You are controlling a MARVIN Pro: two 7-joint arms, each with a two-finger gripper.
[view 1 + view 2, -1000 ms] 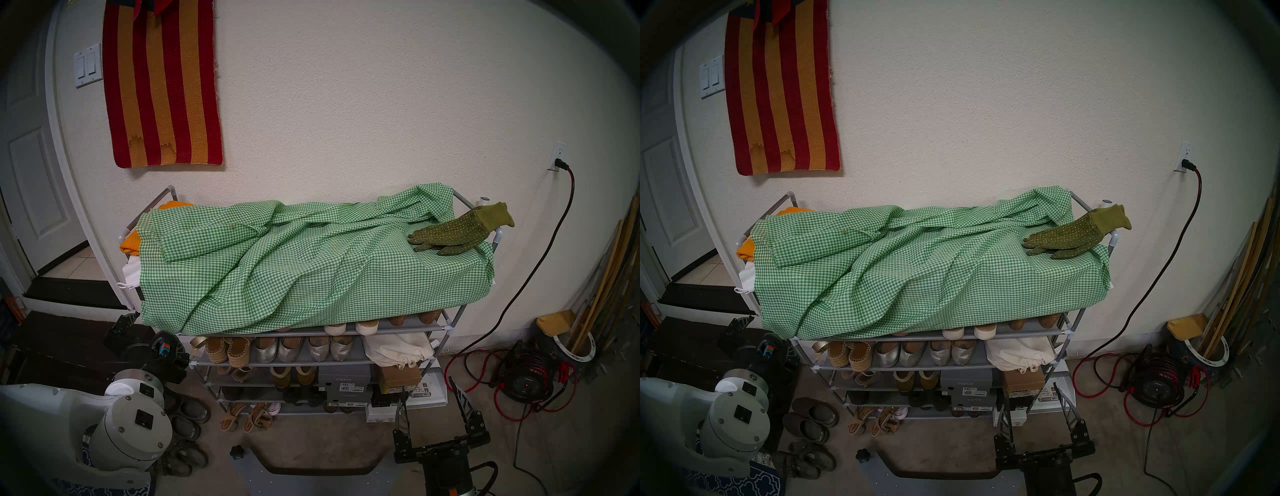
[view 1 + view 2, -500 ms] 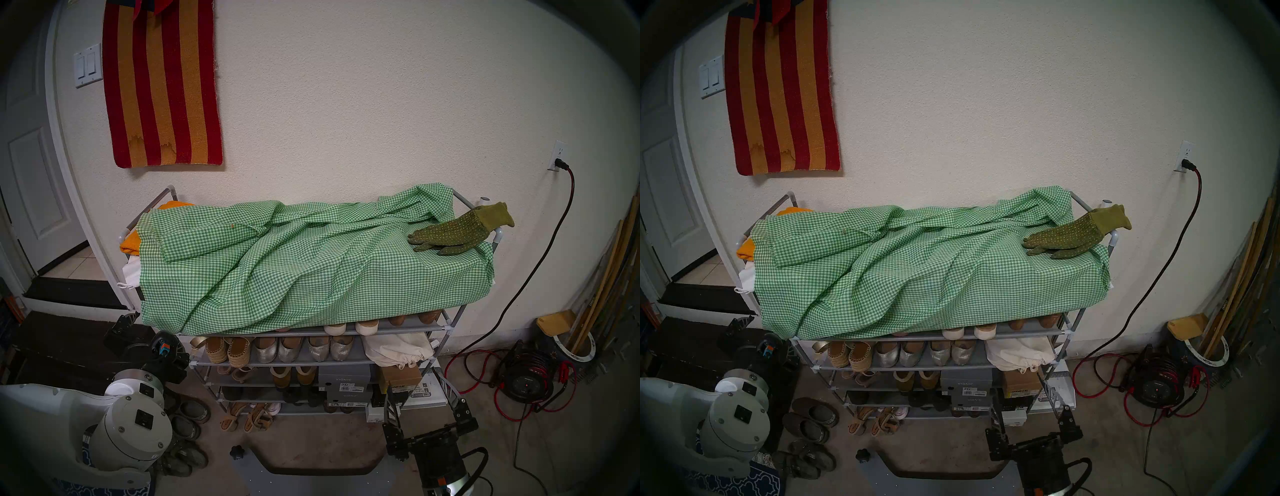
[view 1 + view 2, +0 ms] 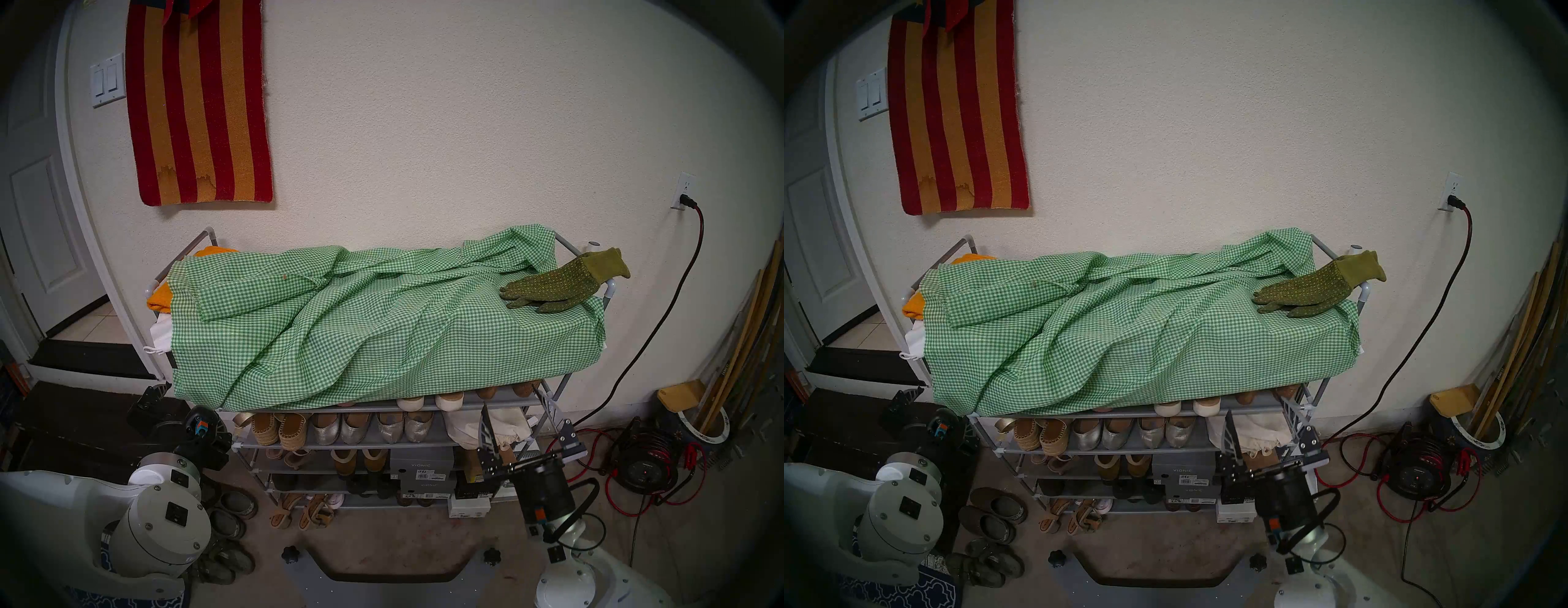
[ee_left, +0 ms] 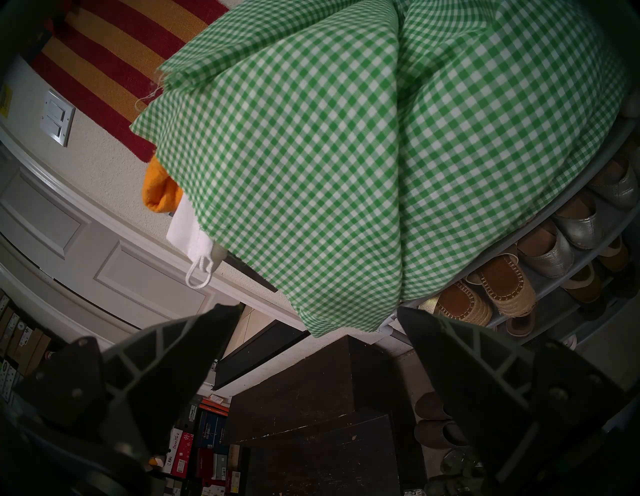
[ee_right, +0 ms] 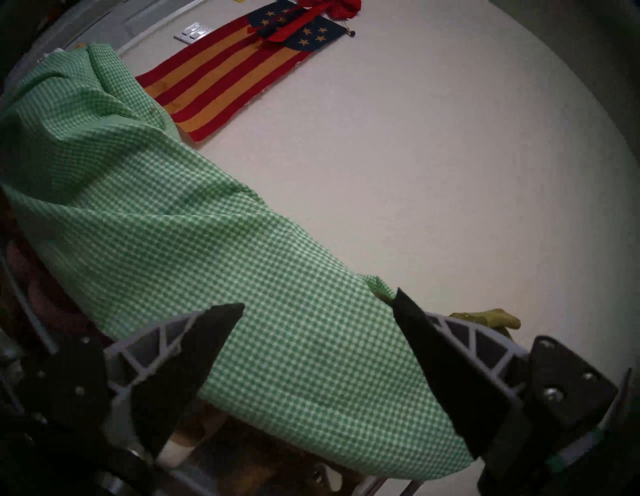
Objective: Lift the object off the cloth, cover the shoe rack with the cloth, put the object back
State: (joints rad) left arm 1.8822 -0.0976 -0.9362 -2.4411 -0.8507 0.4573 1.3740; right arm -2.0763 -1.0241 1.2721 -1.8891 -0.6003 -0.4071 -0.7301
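Note:
The olive-green glove lies on the right end of the green-and-white check cloth [image 3: 360, 322], its cuff over the side rail. The cloth lies crumpled over the top of the grey shoe rack [image 3: 488, 403] and hangs a little over the front. My right gripper [image 3: 512, 398] is open and empty in front of the rack's right end, below the cloth's edge, fingers pointing up. In its wrist view [image 5: 318, 299] the cloth [image 5: 207, 242] fills the left and a glove cuff [image 5: 491, 317] shows behind one finger. My left gripper [image 4: 313, 311] is open and empty, low below the cloth's left front corner [image 4: 311, 156].
A folded orange cloth [image 3: 159, 297] sticks out at the rack's left end. A red-and-gold striped rug [image 3: 199, 102] hangs on the wall. Loose shoes [image 3: 229, 513] lie on the floor at left. A dark step [image 3: 85, 424] is left; a cord reel [image 3: 645, 463] and poles stand right.
My right arm has risen from the bottom of the view up to the rack's right front, gripper open. The left arm, cloth and glove have not moved.

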